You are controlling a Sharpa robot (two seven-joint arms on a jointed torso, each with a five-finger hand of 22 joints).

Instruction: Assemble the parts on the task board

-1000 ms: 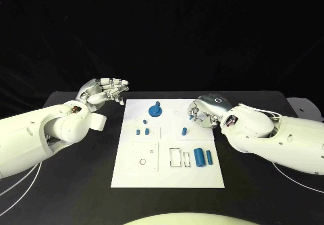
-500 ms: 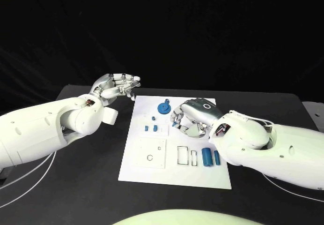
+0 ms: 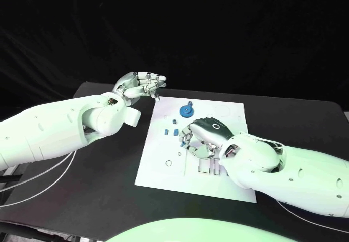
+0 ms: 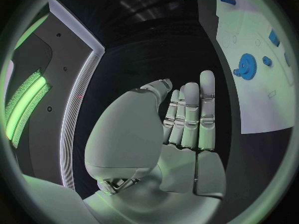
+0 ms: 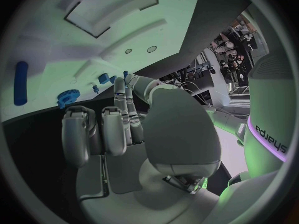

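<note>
So far, little of the assembly looks done. On the left, the left hand [image 3: 140, 85] hovers over the bare black table [image 3: 95, 166] just off the far left corner of the task board [image 3: 164, 174], fingers loosely curled and apart, with nothing in them (the left wrist view shows the palm bare). On the board itself, a blue gear [image 3: 187, 110] sits near the far edge, with small blue pegs [image 3: 169, 131] just in front of it toward the middle; whether these are seated in their sockets or merely lying there cannot be told. A small ring-shaped hole [image 3: 169, 163] on the near left part of the board stands unfilled. Further right, the right hand [image 3: 202, 135] hangs low over the middle of the board, fingers curled downward; they pinch a small blue part. A blue cylinder [image 5: 20, 83] appears in the right wrist view, lying loose on the board. Most parts, by this judgement, remain to be placed.
</note>
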